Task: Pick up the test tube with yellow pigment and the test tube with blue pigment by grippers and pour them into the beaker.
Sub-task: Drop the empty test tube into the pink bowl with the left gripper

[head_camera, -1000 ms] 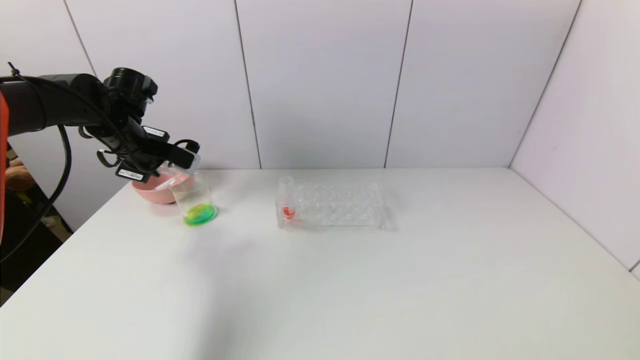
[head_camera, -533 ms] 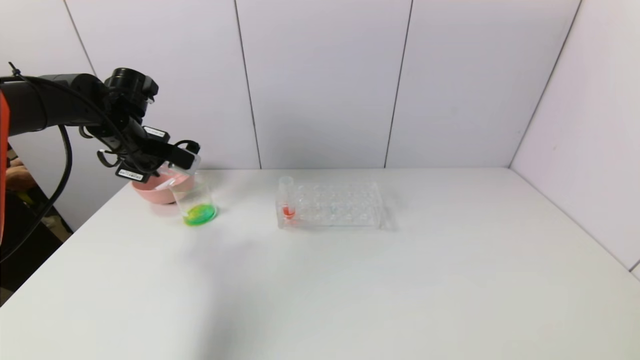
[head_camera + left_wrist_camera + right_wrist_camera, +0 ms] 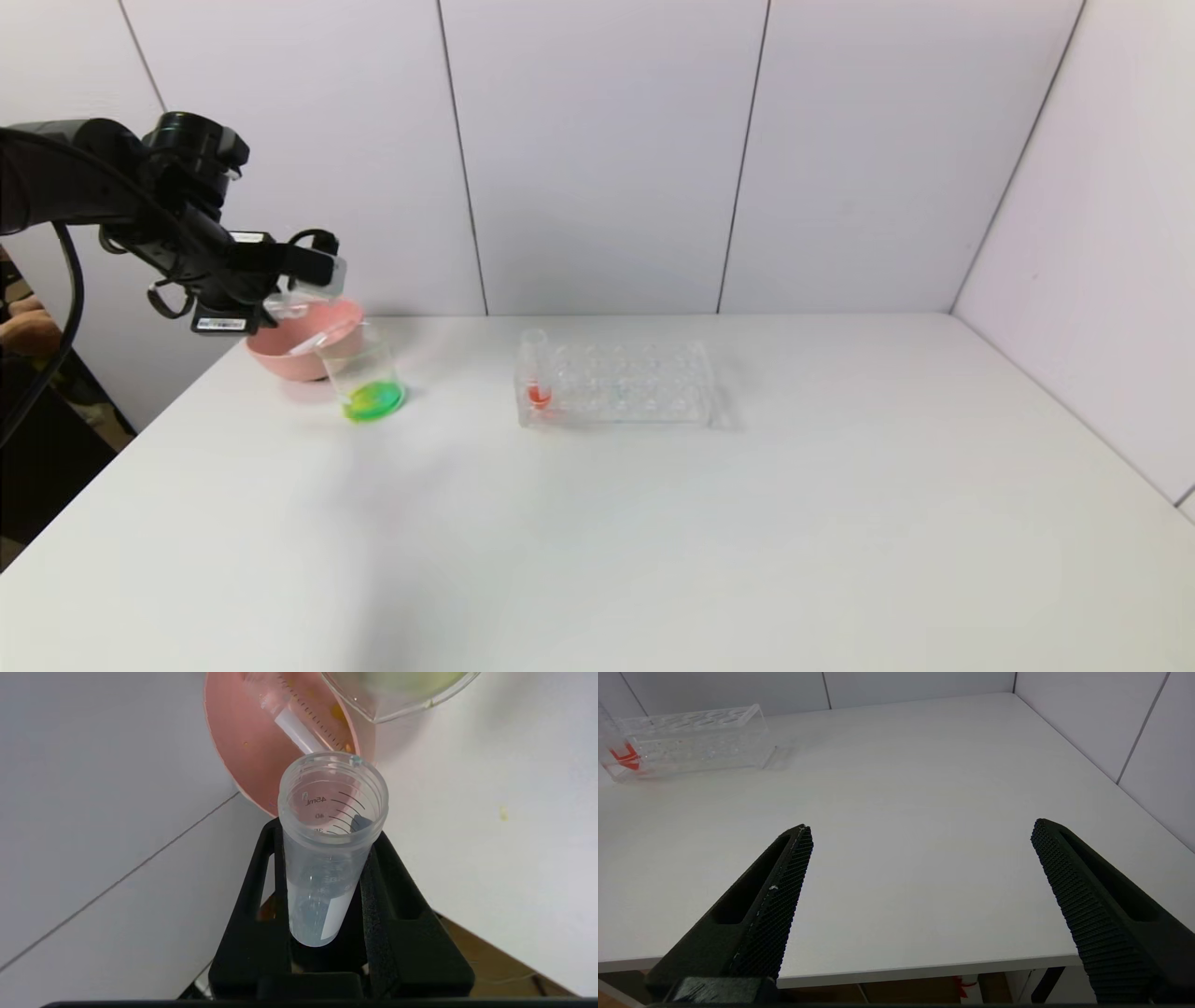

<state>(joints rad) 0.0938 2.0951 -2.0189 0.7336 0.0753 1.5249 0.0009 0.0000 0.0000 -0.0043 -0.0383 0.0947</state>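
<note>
My left gripper (image 3: pixel 317 271) (image 3: pixel 327 833) is shut on the test tube with blue pigment (image 3: pixel 327 872), a clear graduated tube with only a faint bluish film inside. It hangs tilted over the pink bowl (image 3: pixel 280 353), left of and above the beaker (image 3: pixel 366 378). The beaker stands on the table with green liquid in its base. The test tube with yellow pigment (image 3: pixel 299 716) lies in the pink bowl (image 3: pixel 238 742) among yellow drops. My right gripper (image 3: pixel 922 826) is open and empty over the table's near edge.
A clear tube rack (image 3: pixel 625 383) (image 3: pixel 691 737) stands mid-table, right of the beaker, with a red-tipped tube (image 3: pixel 536 373) upright in its left end. White wall panels close off the back and the right side. The table edge runs close to the bowl on the left.
My left gripper has moved only slightly left and up with the tube, still above the pink bowl. The beaker, rack and bowl have not moved.
</note>
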